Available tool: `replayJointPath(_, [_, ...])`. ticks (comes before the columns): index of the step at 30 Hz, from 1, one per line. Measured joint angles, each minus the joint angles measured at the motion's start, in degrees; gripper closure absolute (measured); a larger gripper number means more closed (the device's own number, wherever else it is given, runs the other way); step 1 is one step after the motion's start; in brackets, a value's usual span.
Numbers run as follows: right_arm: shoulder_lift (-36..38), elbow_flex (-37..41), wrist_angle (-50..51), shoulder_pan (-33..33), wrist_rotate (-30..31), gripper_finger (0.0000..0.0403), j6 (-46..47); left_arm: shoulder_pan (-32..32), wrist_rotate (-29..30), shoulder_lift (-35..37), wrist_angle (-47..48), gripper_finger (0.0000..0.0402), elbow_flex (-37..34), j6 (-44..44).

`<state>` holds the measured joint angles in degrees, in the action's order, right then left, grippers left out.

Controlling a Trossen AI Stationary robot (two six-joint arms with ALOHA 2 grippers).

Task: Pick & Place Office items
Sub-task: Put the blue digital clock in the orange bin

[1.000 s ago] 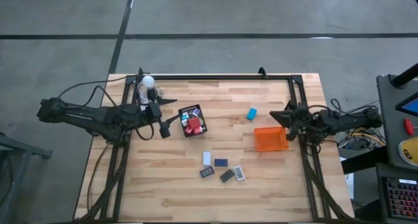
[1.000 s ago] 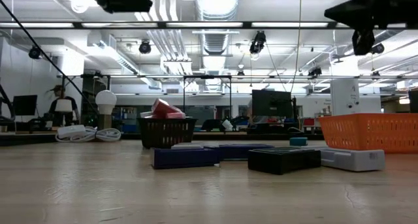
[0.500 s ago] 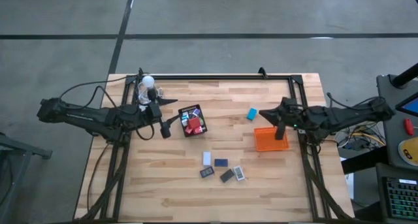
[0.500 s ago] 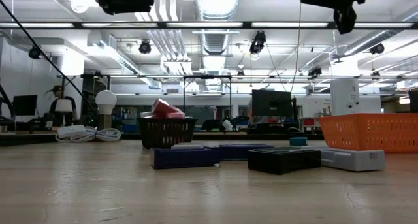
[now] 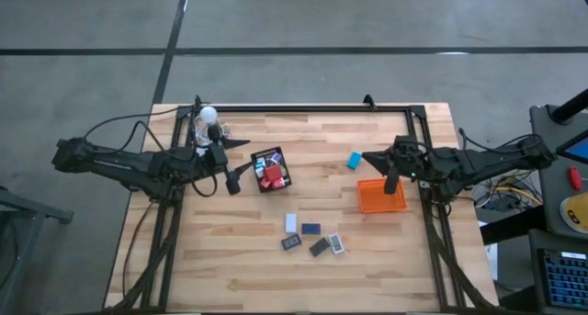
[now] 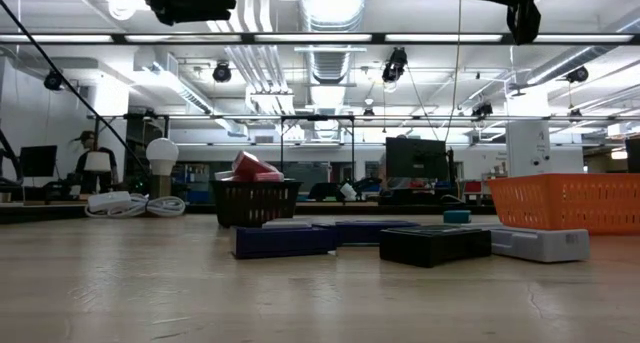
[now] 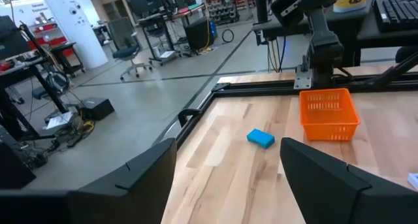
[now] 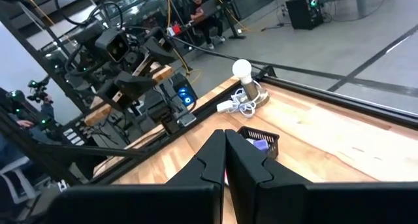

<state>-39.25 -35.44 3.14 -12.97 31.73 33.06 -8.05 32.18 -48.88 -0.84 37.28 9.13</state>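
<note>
Two arms reach in over the wooden table [image 5: 239,251] from opposite sides. On the left, the left gripper [image 5: 231,181] hangs just left of the black mesh tray [image 5: 271,169], its fingers [image 7: 130,178] spread apart with nothing between them. On the right, the right gripper [image 5: 390,181] sits above the far edge of the orange tray [image 5: 380,196], fingers [image 8: 209,162] pressed together and empty.

Several office items already lie in the mesh tray, a red block [image 5: 269,174] topmost among them. One blue block [image 5: 354,159] rests alone on the wood between the two trays, toward the far side. Five more pieces cluster nearer the front edge: a white block [image 5: 291,222], a dark blue flat piece [image 5: 310,229], two black pieces [image 5: 291,242] [image 5: 319,247] and a light grey one [image 5: 337,244]. At the far left corner stands a white bulb [image 5: 209,115] with its cords.
</note>
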Motion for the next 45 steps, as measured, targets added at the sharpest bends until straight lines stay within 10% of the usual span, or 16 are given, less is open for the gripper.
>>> replayJointPath(9, [-0.3,0.0,0.0,0.0,0.1,0.0394,0.1,0.0,0.0,0.0,0.0,0.0126,0.0,-0.2])
replayJointPath(17, [-4.6,0.1,1.0,0.6,19.5,0.0394,7.0,0.0,0.0,0.0,0.0,0.0126,0.0,-0.2])
replayJointPath(23, [-14.0,-3.0,1.6,3.2,20.3,0.0394,14.0,0.0,0.0,0.0,0.0,0.0126,0.0,-0.2])
replayJointPath(45, [-44.7,-26.6,44.3,17.8,-5.7,0.0394,44.1,0.0,0.0,0.0,0.0,0.0126,-0.1,-0.1])
